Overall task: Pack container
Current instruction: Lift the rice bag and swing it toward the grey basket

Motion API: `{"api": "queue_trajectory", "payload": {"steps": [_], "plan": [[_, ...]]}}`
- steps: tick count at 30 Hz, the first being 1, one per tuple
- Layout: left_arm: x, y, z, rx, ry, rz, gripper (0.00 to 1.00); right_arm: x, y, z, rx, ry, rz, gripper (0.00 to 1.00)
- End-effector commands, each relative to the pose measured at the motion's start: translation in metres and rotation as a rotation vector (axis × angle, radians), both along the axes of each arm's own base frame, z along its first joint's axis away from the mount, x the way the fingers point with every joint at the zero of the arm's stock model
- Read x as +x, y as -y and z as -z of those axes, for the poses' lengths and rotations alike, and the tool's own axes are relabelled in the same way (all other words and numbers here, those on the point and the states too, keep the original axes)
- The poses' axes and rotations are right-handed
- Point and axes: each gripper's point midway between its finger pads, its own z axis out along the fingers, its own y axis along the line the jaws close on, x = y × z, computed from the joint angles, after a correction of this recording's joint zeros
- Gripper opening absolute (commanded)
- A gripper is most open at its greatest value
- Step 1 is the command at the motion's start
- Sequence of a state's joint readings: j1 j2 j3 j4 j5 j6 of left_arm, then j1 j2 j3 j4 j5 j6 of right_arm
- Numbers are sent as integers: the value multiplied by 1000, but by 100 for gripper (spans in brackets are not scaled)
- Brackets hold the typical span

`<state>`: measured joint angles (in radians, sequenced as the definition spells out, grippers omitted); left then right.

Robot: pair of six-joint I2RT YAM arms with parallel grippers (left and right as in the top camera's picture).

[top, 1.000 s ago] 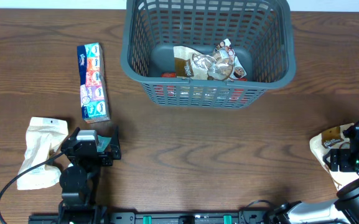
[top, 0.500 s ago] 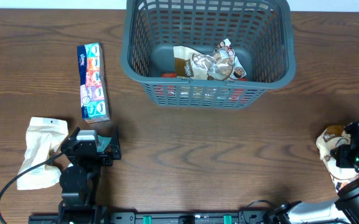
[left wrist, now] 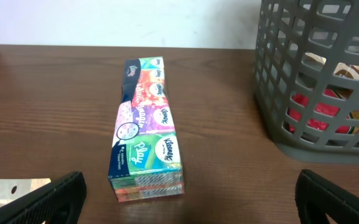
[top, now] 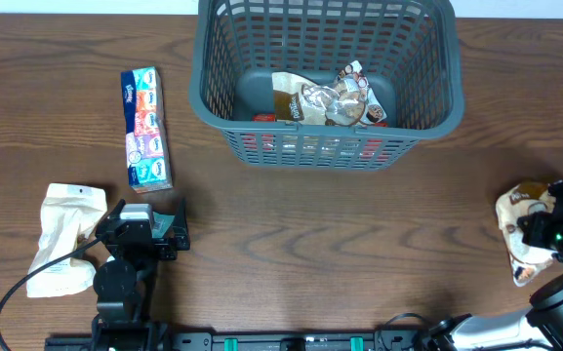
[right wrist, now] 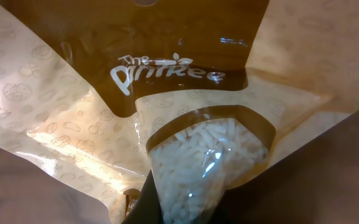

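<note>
The container (top: 203, 68), a dark grey slotted basket, stands at the back centre with several snack packets (top: 325, 97) lying in it. At the right edge my right gripper (top: 552, 230) is shut on a beige and brown snack packet (top: 518, 216). In the right wrist view that packet (right wrist: 185, 74) fills the frame, its clear window of white pieces pinched in the gripper (right wrist: 191, 205). Low on the left, my left gripper (top: 151, 211) stands open and holds nothing. It sits just in front of a colourful tissue pack (top: 145, 128). The left wrist view shows the tissue pack (left wrist: 145, 127) and the container (left wrist: 316, 81).
A crumpled beige packet (top: 61, 237) lies on the wooden table to the left of my left arm. A black cable (top: 13, 292) loops beside it. The tissue pack lies lengthwise, left of the container.
My right gripper has gone from open to shut on the beige and brown packet, which is now bunched up. The left arm has not moved.
</note>
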<state>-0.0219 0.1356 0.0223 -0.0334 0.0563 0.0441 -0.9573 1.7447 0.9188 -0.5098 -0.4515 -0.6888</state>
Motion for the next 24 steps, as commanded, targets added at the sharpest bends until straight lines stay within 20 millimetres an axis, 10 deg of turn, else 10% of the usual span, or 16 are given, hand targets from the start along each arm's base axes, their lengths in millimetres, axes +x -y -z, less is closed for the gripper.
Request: {"api": "queue_trajectory", "payload": {"steps": [1,10,24], "plan": [[-3,2,17,-13,-52,9,99,31,-9,-16,67,60,37,1],[-3,2,17,-13,-52,9,99,96,-21,-100,38,168,12,1],[-3,2,17,-14,-52,10,99,174,-83,-335,-196,564,-85,1]]}}
